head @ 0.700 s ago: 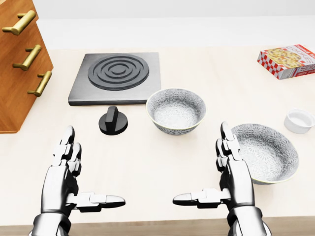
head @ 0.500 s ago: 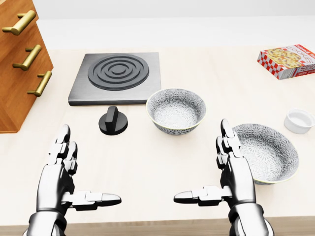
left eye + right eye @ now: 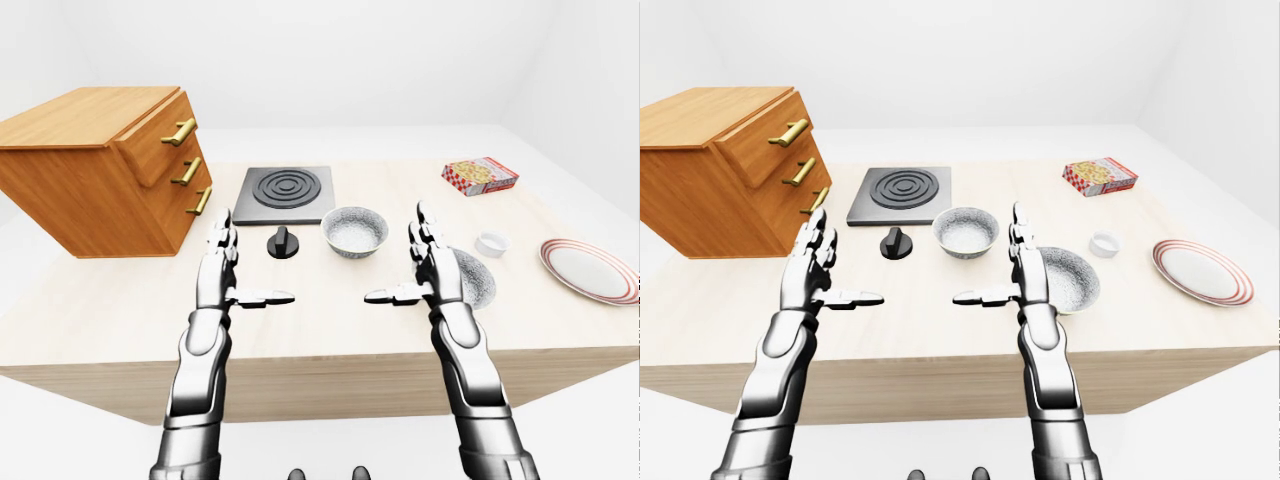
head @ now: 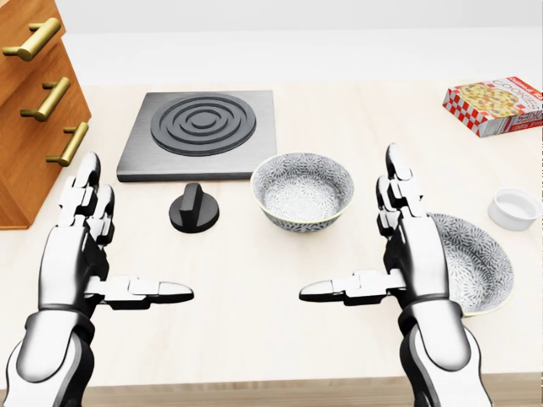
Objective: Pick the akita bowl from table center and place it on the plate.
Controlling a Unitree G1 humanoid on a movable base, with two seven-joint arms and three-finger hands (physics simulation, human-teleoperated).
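Note:
The akita bowl point(image 4: 301, 191), grey-patterned with a pale rim, stands upright at the table's middle, just right of a black knob. The white plate point(image 3: 590, 270) with red rings lies at the table's far right, outside the head view. My left hand point(image 4: 119, 246) hovers open at the lower left, thumb pointing right. My right hand point(image 4: 356, 233) hovers open at the lower right, thumb pointing left, its fingertips level with the akita bowl and just right of it. Neither hand touches anything. A second, larger patterned bowl point(image 4: 475, 259) sits partly hidden behind my right hand.
A black stove plate point(image 4: 204, 127) lies above the knob point(image 4: 195, 208). A wooden drawer cabinet point(image 4: 34, 102) stands at the left. A small white ramekin point(image 4: 513, 208) and a red-checked box point(image 4: 496, 103) lie at the right.

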